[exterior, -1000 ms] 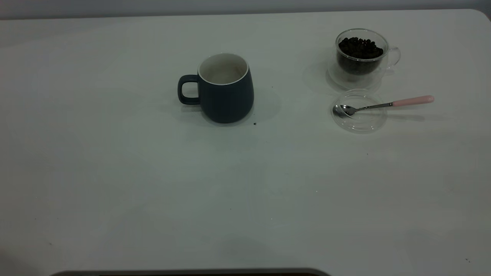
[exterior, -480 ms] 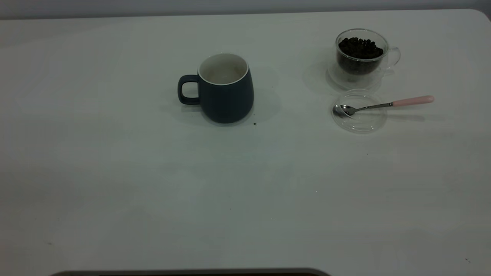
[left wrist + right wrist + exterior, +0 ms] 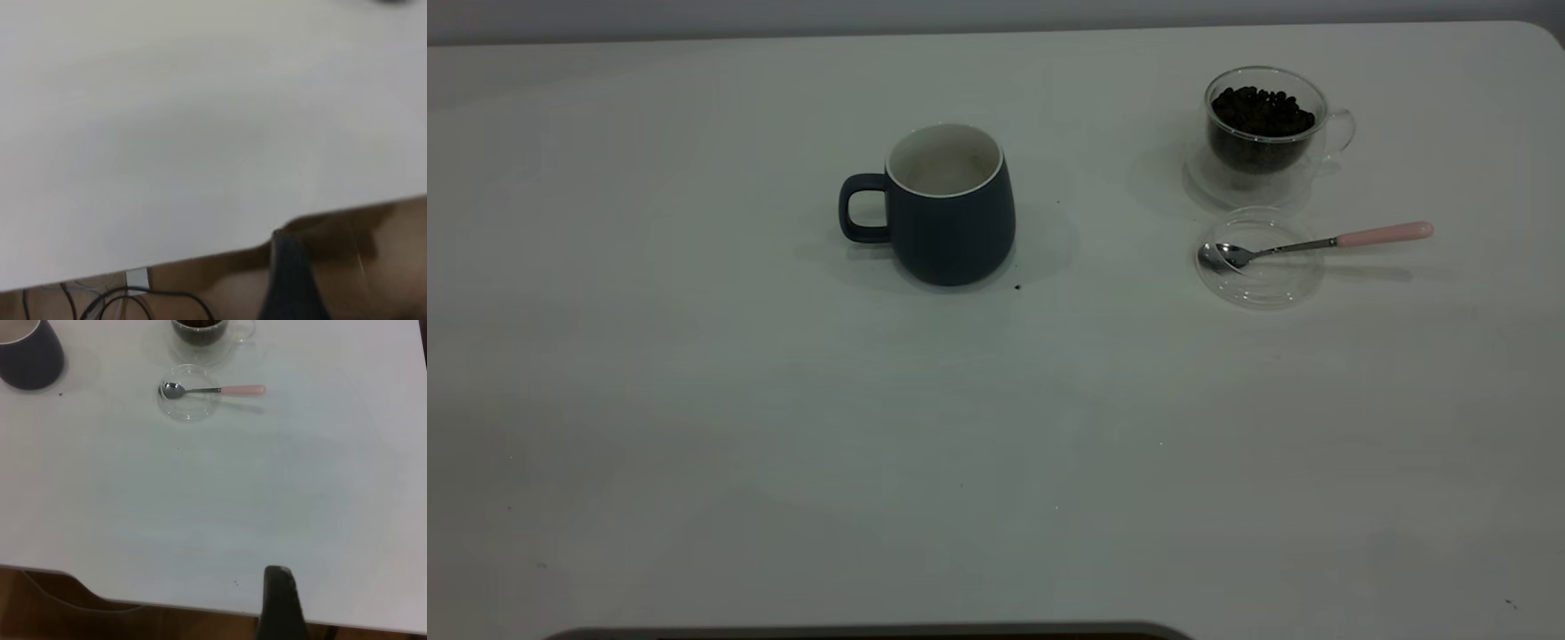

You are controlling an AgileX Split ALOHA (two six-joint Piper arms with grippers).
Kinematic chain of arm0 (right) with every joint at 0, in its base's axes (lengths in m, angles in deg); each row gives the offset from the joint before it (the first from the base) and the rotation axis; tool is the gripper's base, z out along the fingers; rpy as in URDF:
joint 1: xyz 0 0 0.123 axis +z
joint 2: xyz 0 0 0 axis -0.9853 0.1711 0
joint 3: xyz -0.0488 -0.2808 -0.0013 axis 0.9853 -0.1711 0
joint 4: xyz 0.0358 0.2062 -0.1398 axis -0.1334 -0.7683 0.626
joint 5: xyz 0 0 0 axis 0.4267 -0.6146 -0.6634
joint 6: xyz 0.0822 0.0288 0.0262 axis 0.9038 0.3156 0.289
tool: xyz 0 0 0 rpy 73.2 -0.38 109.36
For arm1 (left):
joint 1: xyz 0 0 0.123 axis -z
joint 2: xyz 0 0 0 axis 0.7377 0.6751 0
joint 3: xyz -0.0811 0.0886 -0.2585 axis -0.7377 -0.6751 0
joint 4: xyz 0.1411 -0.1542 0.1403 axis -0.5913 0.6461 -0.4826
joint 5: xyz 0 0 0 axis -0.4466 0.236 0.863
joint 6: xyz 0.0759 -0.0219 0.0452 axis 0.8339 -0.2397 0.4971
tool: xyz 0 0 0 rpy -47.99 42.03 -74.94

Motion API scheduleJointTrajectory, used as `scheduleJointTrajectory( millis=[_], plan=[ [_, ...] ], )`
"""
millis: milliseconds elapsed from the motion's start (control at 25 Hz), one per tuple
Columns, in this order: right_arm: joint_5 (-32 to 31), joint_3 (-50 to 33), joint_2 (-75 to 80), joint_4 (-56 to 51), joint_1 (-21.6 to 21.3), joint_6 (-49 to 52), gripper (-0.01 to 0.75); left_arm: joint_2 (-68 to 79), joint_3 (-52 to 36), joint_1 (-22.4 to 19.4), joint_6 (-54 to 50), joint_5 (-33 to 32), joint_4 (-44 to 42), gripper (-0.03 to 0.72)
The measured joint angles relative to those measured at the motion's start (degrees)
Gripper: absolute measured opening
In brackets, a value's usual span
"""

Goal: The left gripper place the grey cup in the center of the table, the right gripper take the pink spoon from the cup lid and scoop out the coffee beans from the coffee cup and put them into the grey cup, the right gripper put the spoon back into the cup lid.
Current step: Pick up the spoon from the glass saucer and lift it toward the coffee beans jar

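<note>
- Exterior view: a rounded dark blue-grey ceramic mug [image 3: 950, 206] with a white inside stands upright mid-table on the plain white tabletop [image 3: 783, 427], handle toward the left arm's side.
- To its right, a clear glass cup [image 3: 1266, 133] holds dark roasted coffee beans [image 3: 1261, 111]; just in front, a steel teaspoon with a pale pink handle [image 3: 1316, 243] rests its bowl on a flat clear glass lid [image 3: 1259, 259].
- Left wrist view: one dark finger [image 3: 290, 280] at the table edge; whether that claw is open cannot be told.
- Right wrist view: one dark finger [image 3: 280, 603], far from the spoon [image 3: 213, 389]; its state cannot be told either.

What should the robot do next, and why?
Probably the right claw, now near the edge of the table, should reach for the pink spoon. The grey cup already stands mid-table and looks empty inside, while the spoon lies untouched on the cup lid beside the coffee beans.
</note>
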Motion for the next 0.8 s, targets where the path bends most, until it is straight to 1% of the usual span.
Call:
scheduleJointTrajectory(
  millis=[120,200,320,800],
  plan=[
    [0.0,0.0,0.0,0.0,0.0,0.0,0.578,-3.3,0.0,-3.5,0.0,-0.1,0.0,0.567],
    [0.0,0.0,0.0,0.0,0.0,0.0,0.578,-6.1,0.0,-4.6,0.0,-0.2,0.0,0.567],
    [0.0,0.0,0.0,0.0,0.0,0.0,0.578,-8.4,0.0,-5.0,0.0,-0.6,0.0,0.567],
    [0.0,0.0,0.0,0.0,0.0,0.0,0.578,-8.5,0.0,-5.2,0.0,-0.8,0.0,0.567]
  ],
)
